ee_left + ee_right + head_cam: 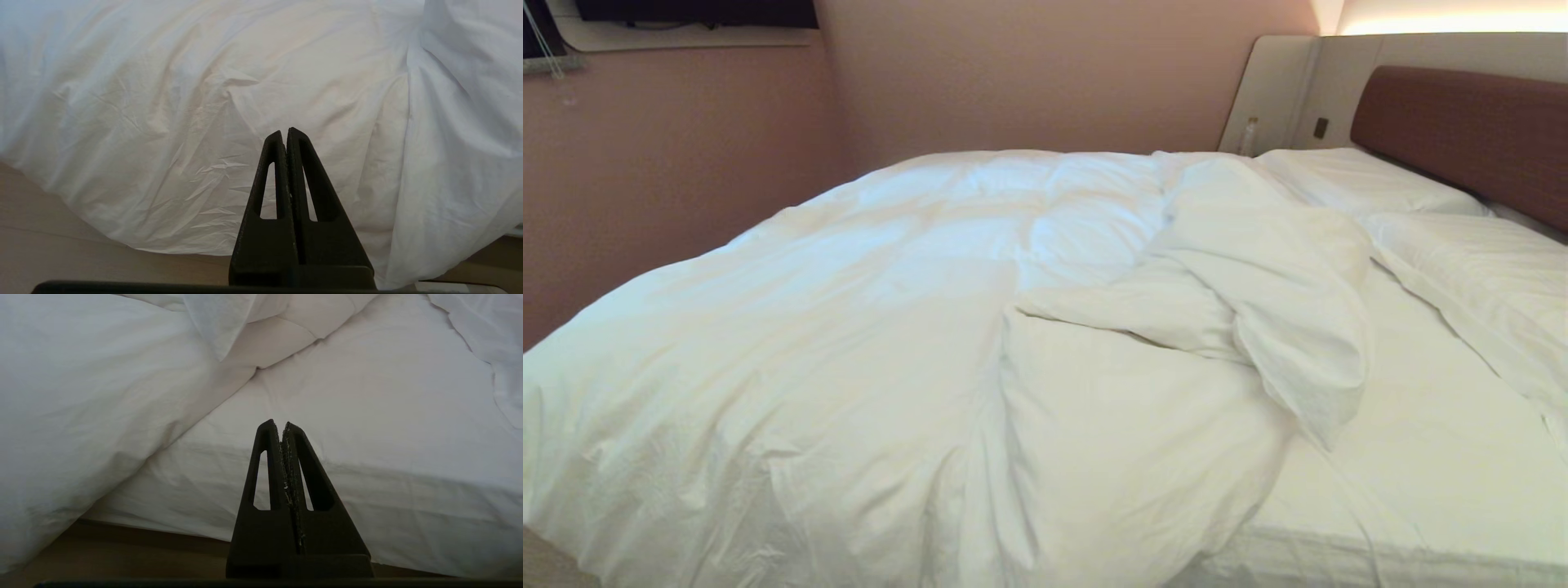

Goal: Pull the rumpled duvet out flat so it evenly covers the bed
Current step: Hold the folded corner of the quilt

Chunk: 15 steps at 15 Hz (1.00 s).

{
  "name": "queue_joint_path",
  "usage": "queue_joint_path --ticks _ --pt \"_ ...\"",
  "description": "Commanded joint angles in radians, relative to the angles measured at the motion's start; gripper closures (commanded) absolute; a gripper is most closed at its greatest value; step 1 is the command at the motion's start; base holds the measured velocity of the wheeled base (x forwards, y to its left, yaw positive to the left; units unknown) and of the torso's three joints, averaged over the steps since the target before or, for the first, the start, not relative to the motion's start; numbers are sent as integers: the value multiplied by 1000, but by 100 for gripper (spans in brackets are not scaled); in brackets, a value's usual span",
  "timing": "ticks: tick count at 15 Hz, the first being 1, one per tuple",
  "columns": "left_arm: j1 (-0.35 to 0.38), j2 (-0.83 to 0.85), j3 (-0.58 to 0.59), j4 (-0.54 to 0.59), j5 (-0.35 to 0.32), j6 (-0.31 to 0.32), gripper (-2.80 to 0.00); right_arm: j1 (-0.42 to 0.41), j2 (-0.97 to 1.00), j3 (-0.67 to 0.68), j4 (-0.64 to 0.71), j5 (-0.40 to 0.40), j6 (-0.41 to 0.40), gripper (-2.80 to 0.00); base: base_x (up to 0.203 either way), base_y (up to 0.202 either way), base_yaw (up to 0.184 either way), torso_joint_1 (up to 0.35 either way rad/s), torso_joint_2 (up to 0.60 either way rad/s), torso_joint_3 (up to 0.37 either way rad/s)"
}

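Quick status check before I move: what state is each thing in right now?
duvet: rumpled, corner folded back, bunched toward the foot end.
bed: sheet bare near the pillows.
pillows: lying at the headboard, uncovered.
left end effector: shut, empty, facing the hanging duvet.
right end effector: shut, empty, facing the mattress edge.

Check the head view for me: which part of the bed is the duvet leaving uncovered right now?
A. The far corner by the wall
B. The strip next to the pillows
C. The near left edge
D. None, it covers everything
B: the duvet is folded back on itself, baring the fitted sheet beside the pillows.
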<state>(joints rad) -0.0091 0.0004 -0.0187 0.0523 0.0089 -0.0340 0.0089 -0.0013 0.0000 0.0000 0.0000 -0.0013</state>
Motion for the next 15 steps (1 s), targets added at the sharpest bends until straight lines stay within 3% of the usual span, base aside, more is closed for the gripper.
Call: queue_joint_path --ticks 1,15 --pt "0 0 0 0 0 -1 0 0 1 0 0 0 0 0 0 0 0 0 0 0" --pt "0 0 0 0 0 -1 0 0 1 0 0 0 0 0 0 0 0 0 0 0"
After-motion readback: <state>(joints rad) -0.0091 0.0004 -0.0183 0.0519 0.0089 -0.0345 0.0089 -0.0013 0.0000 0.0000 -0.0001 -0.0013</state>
